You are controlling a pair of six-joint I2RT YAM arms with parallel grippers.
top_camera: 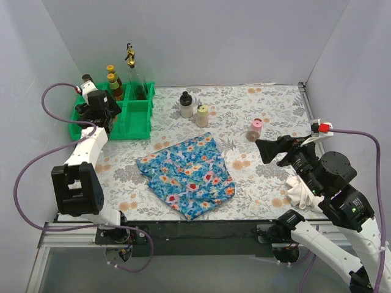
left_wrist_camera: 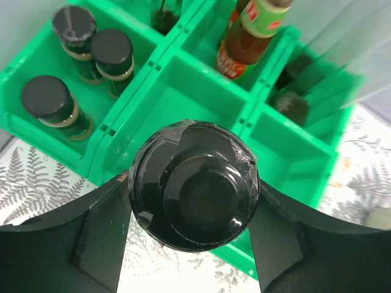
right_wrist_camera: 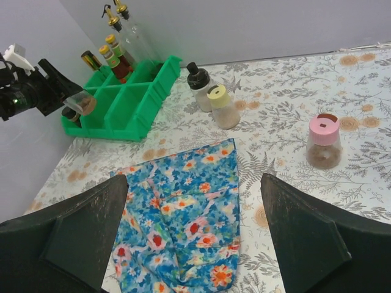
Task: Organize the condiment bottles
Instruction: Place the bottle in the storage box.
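Left gripper (left_wrist_camera: 193, 235) clamps a black-capped jar (left_wrist_camera: 194, 183) over the green tray (left_wrist_camera: 201, 85) edge. Right gripper (right_wrist_camera: 194, 226) stands wide apart, holding nothing. Only the left wrist view resolves three dark jars (left_wrist_camera: 112, 58) in the tray.

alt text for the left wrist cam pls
Left pincer grips a black-capped bottle, seen from above, over a green tray. Three dark black-capped jars stand in the compartment at upper left; a red-labelled sauce bottle stands farther back.
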